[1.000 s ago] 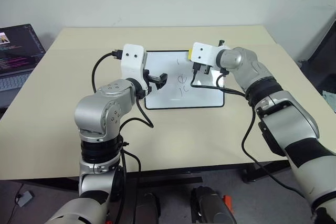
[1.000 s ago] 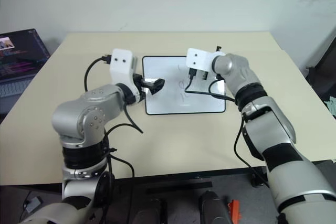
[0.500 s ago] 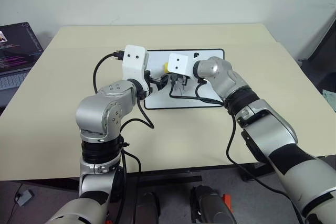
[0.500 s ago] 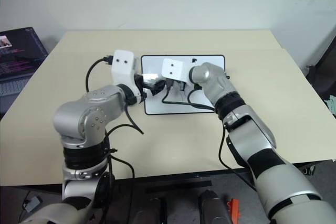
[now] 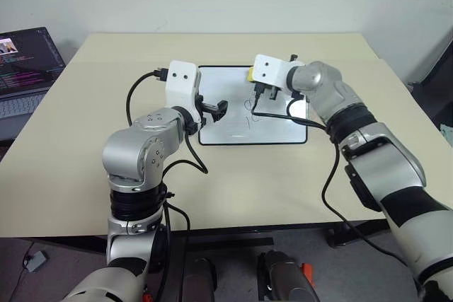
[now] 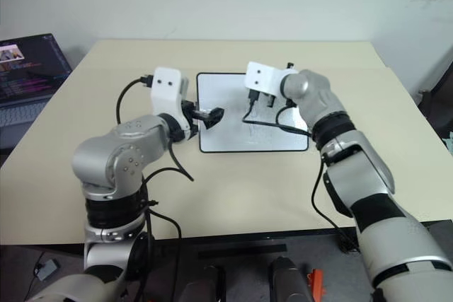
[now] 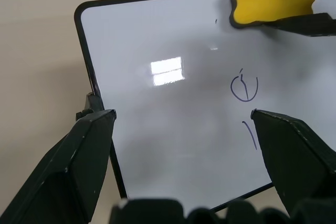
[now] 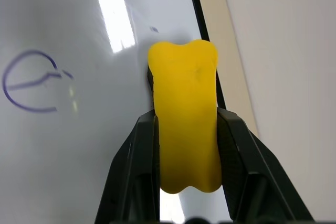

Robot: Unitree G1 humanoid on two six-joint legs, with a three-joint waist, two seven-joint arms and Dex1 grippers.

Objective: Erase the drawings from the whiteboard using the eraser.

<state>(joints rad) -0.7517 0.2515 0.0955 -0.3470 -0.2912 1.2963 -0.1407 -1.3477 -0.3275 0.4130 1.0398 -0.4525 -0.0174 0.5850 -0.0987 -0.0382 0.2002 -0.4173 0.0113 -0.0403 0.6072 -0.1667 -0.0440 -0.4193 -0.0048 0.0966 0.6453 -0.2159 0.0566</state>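
Right claw swung back from board's left half to far edge of whiteboard, pinching yellow eraser. Left claw spread, hovering at near-left edge. Drawings partly remain: crossed circle, curved stroke. Wiping unfinished.

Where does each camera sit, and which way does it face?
Head views: forward and down over both arms, whiteboard, table, laptop.
Left wrist view: along the open left tool at the drawings.
Right wrist view: along the right tool squeezing the eraser.
Both wrist views share eraser, whiteboard and drawings.
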